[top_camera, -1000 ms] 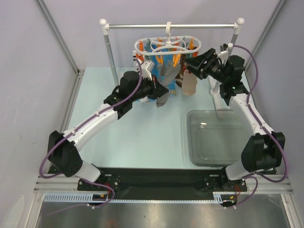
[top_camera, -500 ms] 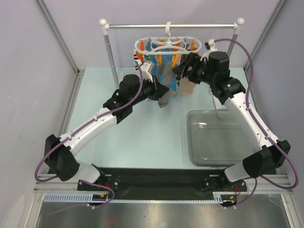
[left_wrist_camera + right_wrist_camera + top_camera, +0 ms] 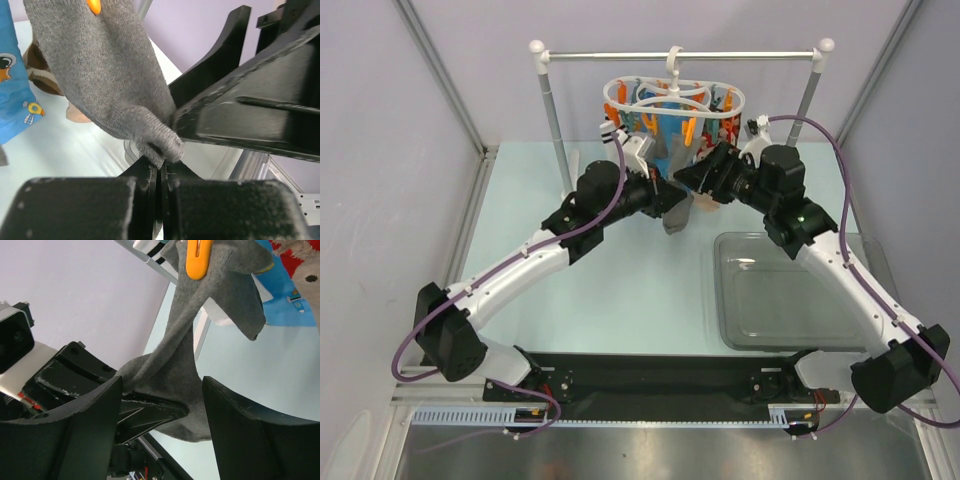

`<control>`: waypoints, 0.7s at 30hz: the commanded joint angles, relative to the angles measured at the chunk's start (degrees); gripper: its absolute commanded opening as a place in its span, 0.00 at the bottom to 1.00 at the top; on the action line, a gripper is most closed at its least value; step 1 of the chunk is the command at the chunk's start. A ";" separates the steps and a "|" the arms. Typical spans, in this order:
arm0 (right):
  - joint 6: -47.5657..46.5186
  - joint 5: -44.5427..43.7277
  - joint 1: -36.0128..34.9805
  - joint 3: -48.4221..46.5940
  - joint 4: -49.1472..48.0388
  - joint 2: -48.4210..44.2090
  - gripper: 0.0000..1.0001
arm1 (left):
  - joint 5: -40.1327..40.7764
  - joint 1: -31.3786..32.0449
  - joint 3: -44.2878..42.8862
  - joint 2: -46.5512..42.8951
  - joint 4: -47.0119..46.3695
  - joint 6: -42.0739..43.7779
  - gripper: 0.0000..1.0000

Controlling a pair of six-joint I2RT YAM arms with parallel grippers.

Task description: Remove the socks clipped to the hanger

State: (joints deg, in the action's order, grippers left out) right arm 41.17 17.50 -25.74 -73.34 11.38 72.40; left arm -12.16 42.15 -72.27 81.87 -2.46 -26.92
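Note:
The white oval hanger (image 3: 672, 98) hangs by its hook from the rail, with orange clips (image 3: 689, 128) and socks under it. A grey sock (image 3: 677, 213) hangs from an orange clip (image 3: 196, 259). My left gripper (image 3: 672, 197) is shut on the grey sock's lower end (image 3: 150, 137). My right gripper (image 3: 692, 178) is open, its fingers (image 3: 87, 432) on either side of the same grey sock (image 3: 200, 365) and of my left gripper's tip. A brown-and-cream sock (image 3: 37, 65) and a beige sock with red marks (image 3: 300, 260) hang behind.
A blue cartoon-print cloth (image 3: 12, 85) hangs among the socks. The silver rail (image 3: 680, 55) rests on two white-capped posts (image 3: 552, 110). A clear plastic bin (image 3: 790, 295) sits on the table at the right front.
My right arm has swung left and lower, bringing its open gripper around the grey sock. My left gripper has shifted slightly right, pulling the grey sock's end with it.

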 commanded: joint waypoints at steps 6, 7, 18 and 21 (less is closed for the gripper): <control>5.94 0.96 -1.16 1.71 -9.00 -0.42 0.72 | 0.12 0.48 0.11 0.05 -2.46 -0.68 0.00; 6.38 1.22 -1.24 1.71 -9.44 0.45 0.72 | 0.12 0.48 -0.15 0.22 -2.38 -0.68 0.00; 4.37 -0.62 -1.60 1.71 -8.22 1.78 0.07 | -1.55 0.39 -2.95 0.22 2.00 0.28 0.28; 2.78 -0.10 -0.90 2.06 -8.12 1.34 0.00 | -0.67 -0.93 -9.28 0.05 10.18 0.46 0.56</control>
State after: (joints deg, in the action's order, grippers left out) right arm 46.22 17.63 -27.11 -70.83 4.43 75.26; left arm -12.53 42.09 -74.94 82.76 2.79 -26.55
